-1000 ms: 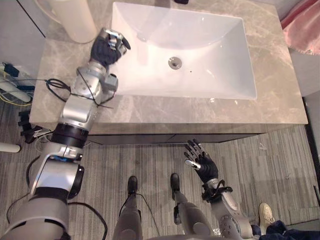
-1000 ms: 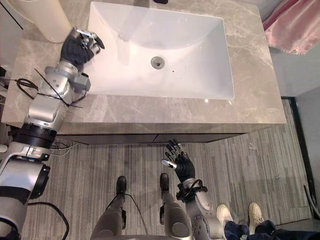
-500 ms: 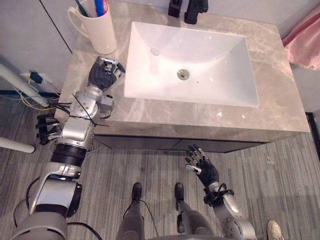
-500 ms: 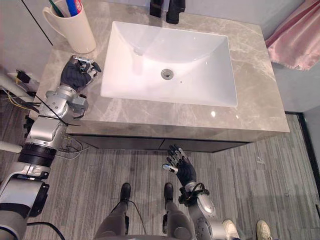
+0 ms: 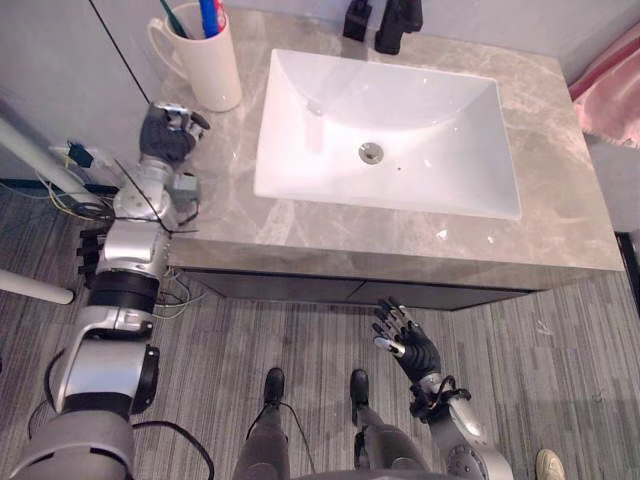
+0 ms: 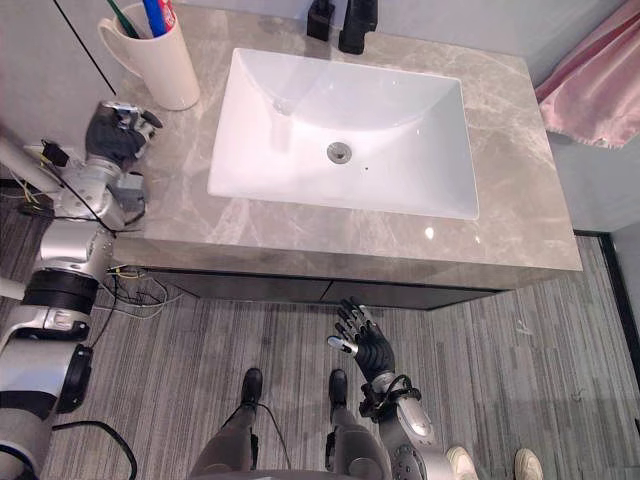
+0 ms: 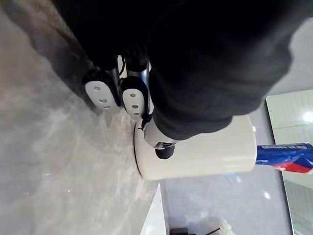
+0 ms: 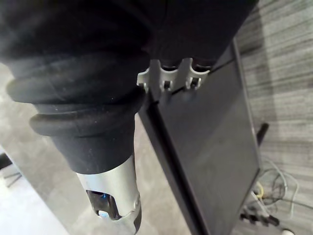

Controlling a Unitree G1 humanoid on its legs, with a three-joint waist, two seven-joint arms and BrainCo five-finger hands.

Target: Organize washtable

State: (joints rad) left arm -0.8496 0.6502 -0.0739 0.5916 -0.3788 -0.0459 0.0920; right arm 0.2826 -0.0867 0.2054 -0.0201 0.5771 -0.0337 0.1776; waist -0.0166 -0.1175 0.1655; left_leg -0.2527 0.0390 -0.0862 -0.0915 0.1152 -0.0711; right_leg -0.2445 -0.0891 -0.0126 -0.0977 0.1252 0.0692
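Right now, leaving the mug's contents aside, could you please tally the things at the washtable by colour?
Cream: 1 (mug)
White: 1 (sink)
Black: 2 (fixtures behind the sink)
Pink: 1 (cloth)
Total: 5

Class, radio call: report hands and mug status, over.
Left hand curled, empty, beside mug. Right hand open, low by cabinet. Mug upright, nothing between.

Just beyond the left robot hand (image 5: pixel 168 132), the mug's (image 5: pixel 205 65) toothbrush (image 5: pixel 166 15) and toothpaste tube (image 5: pixel 209 12) are cut off at the picture's edge; so is the black faucet (image 5: pixel 398 20) farther off.
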